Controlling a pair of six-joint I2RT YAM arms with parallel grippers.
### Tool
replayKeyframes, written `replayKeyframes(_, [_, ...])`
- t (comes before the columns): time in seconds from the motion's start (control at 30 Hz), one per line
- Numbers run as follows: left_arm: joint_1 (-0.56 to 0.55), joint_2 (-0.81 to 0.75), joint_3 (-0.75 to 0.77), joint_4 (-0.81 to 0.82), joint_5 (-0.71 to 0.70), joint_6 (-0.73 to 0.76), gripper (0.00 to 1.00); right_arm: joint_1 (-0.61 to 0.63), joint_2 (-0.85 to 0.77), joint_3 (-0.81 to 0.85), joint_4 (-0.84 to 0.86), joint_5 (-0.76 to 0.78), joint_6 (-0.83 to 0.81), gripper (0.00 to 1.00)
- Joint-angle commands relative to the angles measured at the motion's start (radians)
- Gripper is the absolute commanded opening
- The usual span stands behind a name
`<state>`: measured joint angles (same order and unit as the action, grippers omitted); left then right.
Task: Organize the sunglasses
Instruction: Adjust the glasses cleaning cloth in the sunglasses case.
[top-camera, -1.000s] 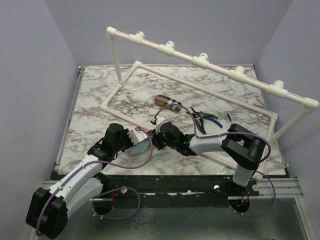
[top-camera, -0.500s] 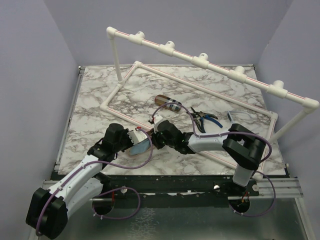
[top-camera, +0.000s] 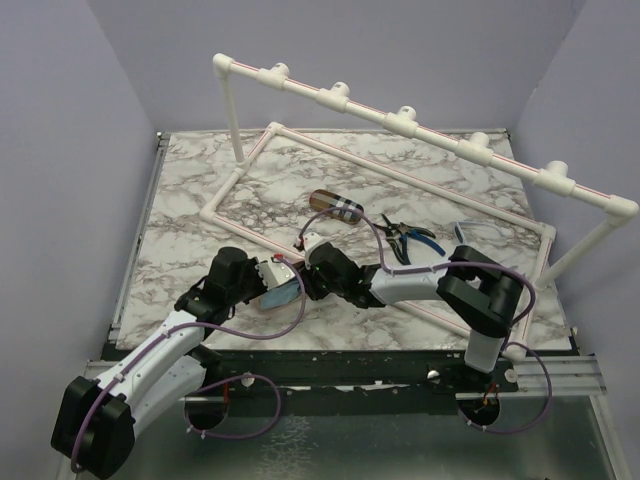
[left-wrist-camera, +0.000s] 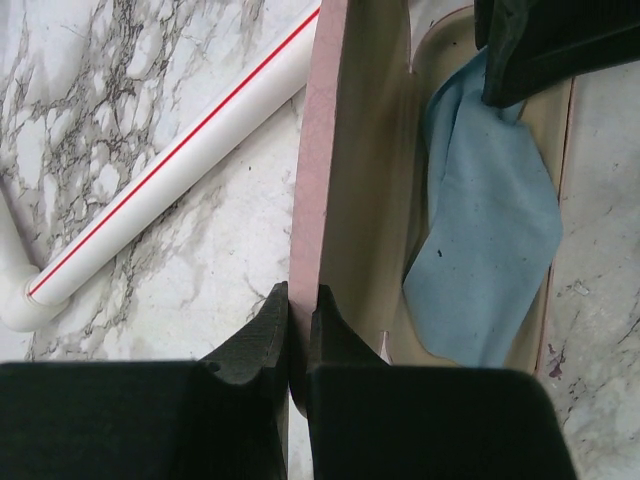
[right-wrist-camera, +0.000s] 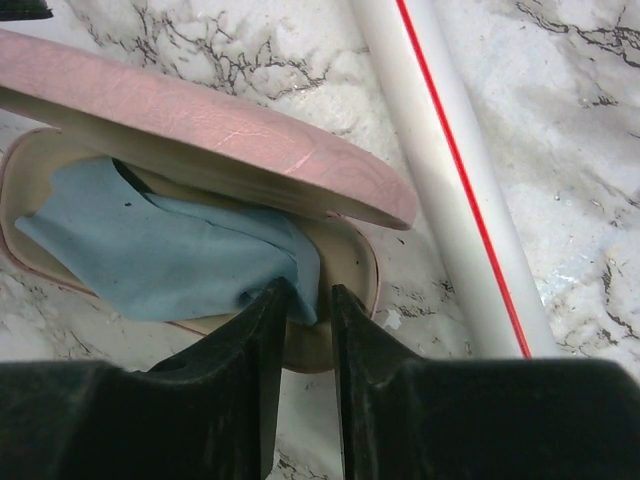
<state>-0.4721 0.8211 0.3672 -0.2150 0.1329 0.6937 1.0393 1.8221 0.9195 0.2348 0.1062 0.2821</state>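
An open pink case (top-camera: 270, 297) lies near the front middle with a blue cloth (left-wrist-camera: 490, 250) inside. My left gripper (top-camera: 277, 272) is shut on the edge of the case's raised lid (left-wrist-camera: 320, 150). My right gripper (top-camera: 303, 285) reaches into the other end of the case, its jaws opening to a narrow gap at a corner of the cloth (right-wrist-camera: 180, 250). The blue-framed sunglasses (top-camera: 473, 230) lie at the right, far from both grippers. The pink-purple pair is not in view.
A brown plaid case (top-camera: 335, 205) and black-and-blue pliers (top-camera: 405, 236) lie behind the right arm. A white pipe frame (top-camera: 400, 170) with a raised rail (top-camera: 405, 122) rings the back and right. One pipe (right-wrist-camera: 440, 170) runs right beside the pink case.
The right arm has shifted slightly left and further into the case. The left gripper keeps its hold on the lid.
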Motion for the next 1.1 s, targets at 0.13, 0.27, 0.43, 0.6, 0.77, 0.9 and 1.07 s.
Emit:
replayKeyframes(0.13, [-0.003, -0.020, -0.017, 0.048, -0.002, 0.013, 0.00, -0.001, -0.125, 0.004, -0.052, 0.015, -0.110, 0.36])
replayKeyframes(0.27, [-0.003, -0.023, -0.018, 0.051, -0.003, 0.012, 0.00, 0.007, -0.160, -0.027, -0.021, -0.011, -0.132, 0.36])
replayKeyframes(0.43, [-0.003, -0.023, -0.027, 0.052, -0.004, 0.014, 0.00, 0.013, -0.157, -0.110, 0.184, -0.163, -0.106, 0.20])
replayKeyframes(0.6, [-0.003, -0.020, -0.028, 0.058, -0.007, 0.012, 0.00, 0.011, -0.074, -0.114, 0.344, -0.268, -0.064, 0.07])
replayKeyframes(0.77, [-0.003, -0.023, -0.028, 0.058, -0.009, 0.013, 0.00, -0.006, 0.010, -0.103, 0.365, -0.279, -0.030, 0.03])
replayKeyframes(0.9, [-0.003, -0.028, -0.028, 0.057, -0.013, 0.016, 0.00, -0.028, 0.048, -0.114, 0.295, -0.230, 0.005, 0.01])
replayKeyframes(1.07, [-0.003, -0.026, -0.028, 0.060, -0.017, 0.044, 0.00, -0.036, 0.035, -0.127, 0.220, -0.181, 0.010, 0.00])
